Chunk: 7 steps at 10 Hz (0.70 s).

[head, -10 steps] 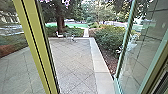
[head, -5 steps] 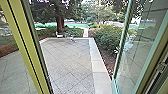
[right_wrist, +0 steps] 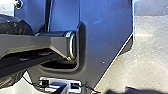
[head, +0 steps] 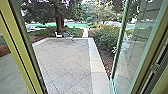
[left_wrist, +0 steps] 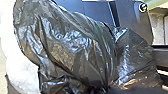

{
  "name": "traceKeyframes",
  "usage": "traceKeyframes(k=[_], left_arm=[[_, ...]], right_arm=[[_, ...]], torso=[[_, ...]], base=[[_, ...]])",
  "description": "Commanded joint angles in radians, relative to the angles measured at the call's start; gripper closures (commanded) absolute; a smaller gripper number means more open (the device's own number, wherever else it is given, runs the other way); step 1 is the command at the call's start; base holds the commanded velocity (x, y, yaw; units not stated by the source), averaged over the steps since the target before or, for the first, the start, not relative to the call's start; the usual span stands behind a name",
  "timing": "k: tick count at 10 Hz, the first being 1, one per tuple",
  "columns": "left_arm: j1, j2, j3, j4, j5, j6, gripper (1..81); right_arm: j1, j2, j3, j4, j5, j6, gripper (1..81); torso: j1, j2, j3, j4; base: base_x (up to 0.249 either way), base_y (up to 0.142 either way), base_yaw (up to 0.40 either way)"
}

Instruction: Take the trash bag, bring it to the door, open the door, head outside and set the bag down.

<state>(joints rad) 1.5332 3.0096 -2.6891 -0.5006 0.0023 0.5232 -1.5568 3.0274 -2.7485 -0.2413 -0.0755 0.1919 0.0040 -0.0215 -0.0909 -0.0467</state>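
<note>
Head view: the glass door (head: pixel 133 50) stands open, and the paved yard (head: pixel 62 60) lies ahead. In the left wrist view, the black trash bag (left_wrist: pixel 72 47) is near the robot's body (left_wrist: pixel 135 15), so its picking up is probably done. Going fully outside and putting it down seem left. I cannot tell either tool's state.

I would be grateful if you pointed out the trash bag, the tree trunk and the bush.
Trash bag (left_wrist: pixel 75 52): left wrist view, on its creased black plastic.
Tree trunk (head: pixel 60 24): head view, on its lower part.
Bush (head: pixel 106 38): head view, middle of its leaves.
</note>
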Motion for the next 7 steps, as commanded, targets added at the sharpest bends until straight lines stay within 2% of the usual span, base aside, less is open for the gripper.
traceKeyframes(k=[1,7], left_arm=[[-0.032,0.003,0.006,0.008,0.077,0.006,81.1],[-0.032,0.003,0.005,0.007,0.077,0.004,81.1]], right_arm=[[0.039,0.001,-0.002,-0.007,-0.058,0.000,1.0],[0.037,0.001,0.001,-0.004,-0.058,0.001,1.0]], torso=[[0.000,0.000,0.000,0.000],[0.000,0.000,0.000,0.000]], base=[[0.000,-0.065,0.000],[0.000,0.000,0.000]])
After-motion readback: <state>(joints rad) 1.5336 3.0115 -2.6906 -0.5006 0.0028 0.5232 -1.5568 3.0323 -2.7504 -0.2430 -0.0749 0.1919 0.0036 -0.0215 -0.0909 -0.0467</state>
